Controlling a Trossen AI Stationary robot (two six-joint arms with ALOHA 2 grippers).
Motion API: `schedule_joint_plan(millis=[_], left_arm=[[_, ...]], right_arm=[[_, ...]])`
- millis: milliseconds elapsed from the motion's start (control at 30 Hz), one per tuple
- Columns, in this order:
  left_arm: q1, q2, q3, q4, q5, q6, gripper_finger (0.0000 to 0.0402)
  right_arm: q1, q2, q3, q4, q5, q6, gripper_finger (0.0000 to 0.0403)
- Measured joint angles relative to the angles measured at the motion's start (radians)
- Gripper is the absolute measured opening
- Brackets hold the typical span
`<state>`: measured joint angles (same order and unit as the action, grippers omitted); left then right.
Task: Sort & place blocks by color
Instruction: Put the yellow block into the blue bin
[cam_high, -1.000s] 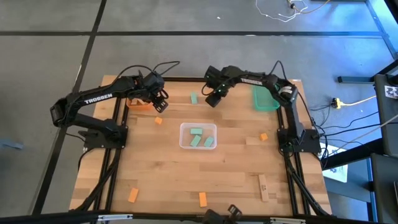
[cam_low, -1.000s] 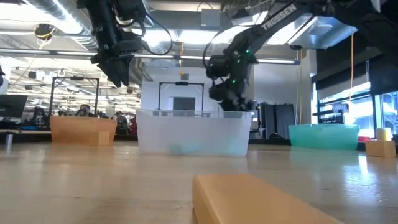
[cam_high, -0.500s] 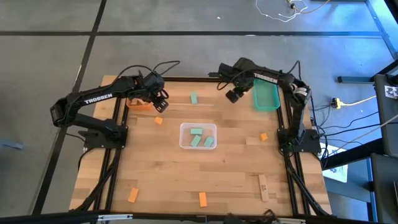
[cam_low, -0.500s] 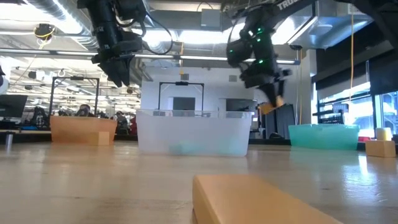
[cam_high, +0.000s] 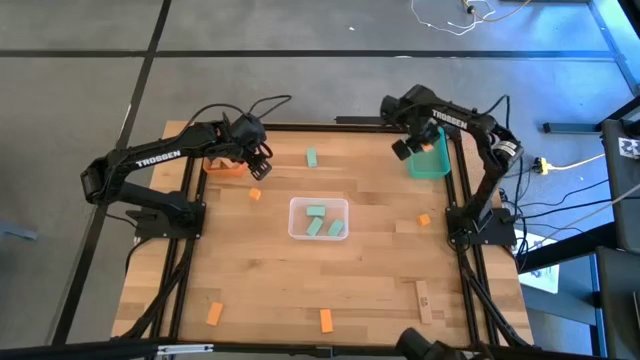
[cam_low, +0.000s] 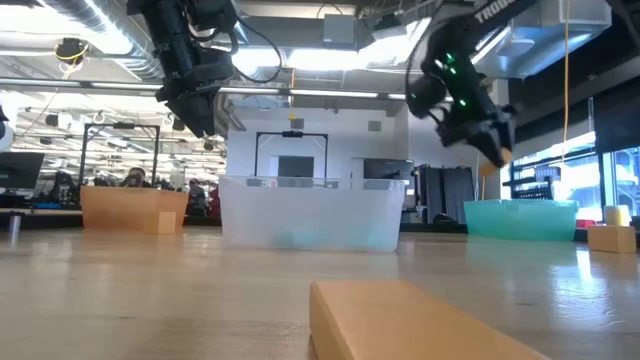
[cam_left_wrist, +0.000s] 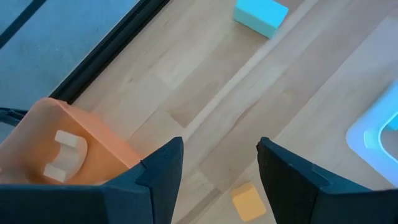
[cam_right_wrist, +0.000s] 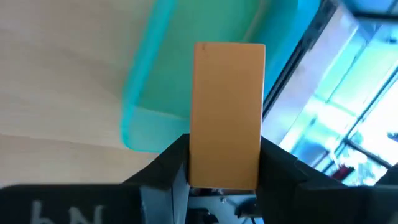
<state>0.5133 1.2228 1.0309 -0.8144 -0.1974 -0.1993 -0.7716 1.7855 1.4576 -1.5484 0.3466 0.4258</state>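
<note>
My right gripper (cam_high: 410, 148) hangs in the air at the teal tray's (cam_high: 430, 158) left rim, shut on an orange block (cam_right_wrist: 229, 106), which also shows in the low view (cam_low: 497, 155). My left gripper (cam_high: 258, 160) is open and touches nothing. It hovers beside the orange tray (cam_left_wrist: 62, 146), where two pale blocks lie. One mint block (cam_high: 312, 157) lies flat on the table. More mint blocks rest in the clear tray (cam_high: 296, 205). Orange blocks (cam_high: 254, 194) (cam_high: 424, 220) (cam_high: 214, 314) (cam_high: 325, 320) and a tan block (cam_high: 424, 300) lie scattered. My right gripper pinches the orange block by one end (cam_right_wrist: 224, 171) between its two fingers (cam_right_wrist: 166, 163). Most of the block's length sticks out past the fingertips. The fingers slant downward toward the table's right. The block is lifted clear, over the teal tray's rim (cam_right_wrist: 143, 106).
The clear tray (cam_low: 310, 215) stands mid-table between the arms. A black frame runs round the table's edge (cam_high: 300, 127). Bare wood lies between the trays and the near blocks. One orange block (cam_low: 420, 320) lies close in front of the low camera.
My right gripper has carried the orange block toward the table's right, from near the lone mint block to the teal tray's left rim, rising a little on the way. It has stayed shut on the block.
</note>
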Motion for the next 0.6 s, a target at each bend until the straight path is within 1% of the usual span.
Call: schedule_joint_plan(millis=[133,200,333,433,533,600], left_arm=[[0.0,0.0,0.0,0.004,0.003,0.003,0.0195],[0.0,0.0,0.0,0.013,0.036,0.046,0.0195],[0.001,0.0,0.0,0.06,0.173,0.144,0.0195],[0.001,0.0,0.0,0.1,0.307,0.232,0.0195],[0.001,0.0,0.0,0.132,0.443,0.319,0.0195],[0.0,0.0,0.0,0.147,0.499,0.34,0.0195]], right_arm=[[-0.054,-0.022,-0.142,0.088,-0.037,-0.02,0.013],[-0.076,-0.028,-0.2,0.151,-0.067,-0.041,0.013],[-0.103,-0.029,-0.277,0.252,-0.12,-0.071,0.013],[-0.122,-0.029,-0.318,0.326,-0.155,-0.09,0.013],[-0.133,-0.029,-0.35,0.378,-0.167,-0.093,0.013],[-0.141,-0.03,-0.363,0.388,-0.168,-0.096,0.013]])
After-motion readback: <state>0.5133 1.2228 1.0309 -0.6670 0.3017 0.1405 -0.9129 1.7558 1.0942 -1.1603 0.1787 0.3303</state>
